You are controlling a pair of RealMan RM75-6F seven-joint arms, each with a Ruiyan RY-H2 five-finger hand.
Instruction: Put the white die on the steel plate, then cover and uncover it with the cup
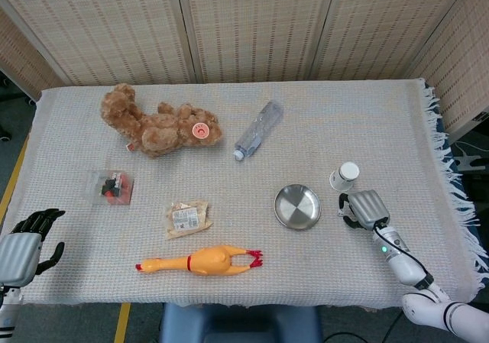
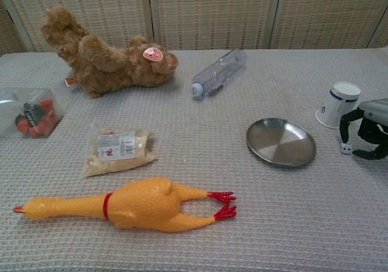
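Note:
The small white die [image 2: 346,147] is at the cloth near the table's right edge, loose between the curled fingertips of my right hand [image 2: 367,130], which also shows in the head view [image 1: 362,208]. The steel plate [image 1: 297,206] [image 2: 280,142] lies bare just left of that hand. A white paper cup [image 1: 344,176] [image 2: 338,104] with a blue mark sits tilted behind the hand, narrow end up. My left hand [image 1: 27,244] hangs off the front left corner with its fingers apart, holding nothing.
A yellow rubber chicken [image 2: 130,207] lies at the front. A snack packet [image 2: 117,148], a box of red parts [image 2: 27,112], a brown teddy bear [image 2: 103,57] and a clear bottle [image 2: 219,71] are spread left and behind. The fringed cloth edge [image 1: 451,182] is right of the hand.

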